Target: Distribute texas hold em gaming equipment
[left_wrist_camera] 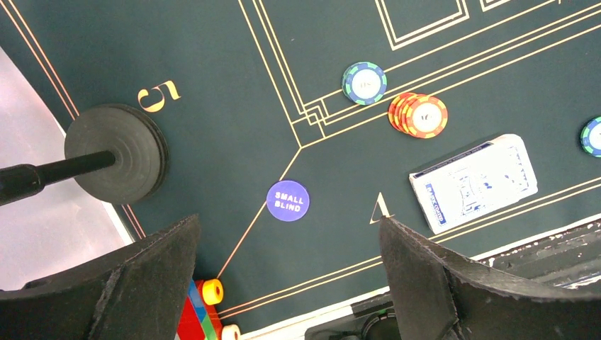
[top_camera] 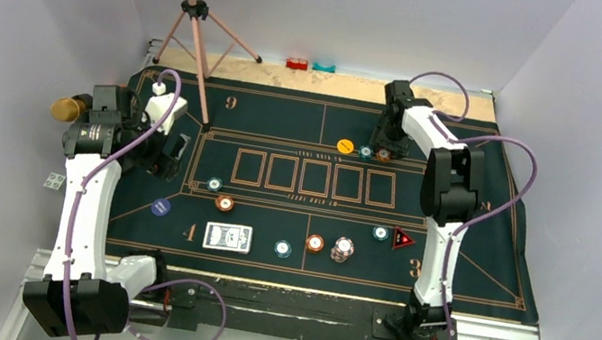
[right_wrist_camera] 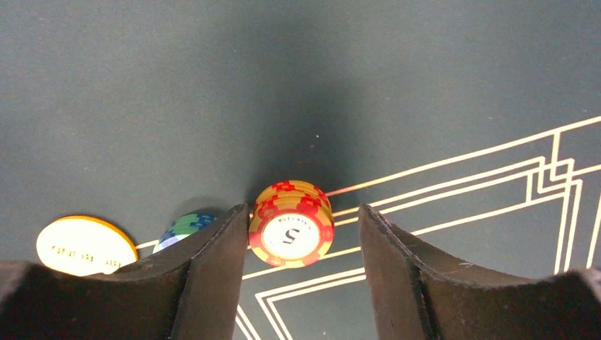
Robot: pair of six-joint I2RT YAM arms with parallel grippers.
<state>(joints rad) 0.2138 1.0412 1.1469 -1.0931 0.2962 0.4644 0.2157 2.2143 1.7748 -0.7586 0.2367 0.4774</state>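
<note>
Toward far edge of mat (right_wrist_camera: 142,85), right gripper (right_wrist_camera: 303,214) straddles orange chip stack (right_wrist_camera: 290,237), jaws apart, not clamping. Left gripper (left_wrist_camera: 289,224) wide open over blue disc (left_wrist_camera: 288,200).

The card deck (top_camera: 228,237) lies on the mat (top_camera: 288,113), right of the small-blind disc (top_camera: 161,207).

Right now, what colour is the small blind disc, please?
Blue disc, white lettering; left wrist view shows it best.

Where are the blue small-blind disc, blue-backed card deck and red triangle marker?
Blue small-blind disc (left_wrist_camera: 288,201): left wrist view, printed centre.
Blue-backed card deck (left_wrist_camera: 473,183): left wrist view, top card.
Red triangle marker (top_camera: 402,238): top external view, centre.
</note>
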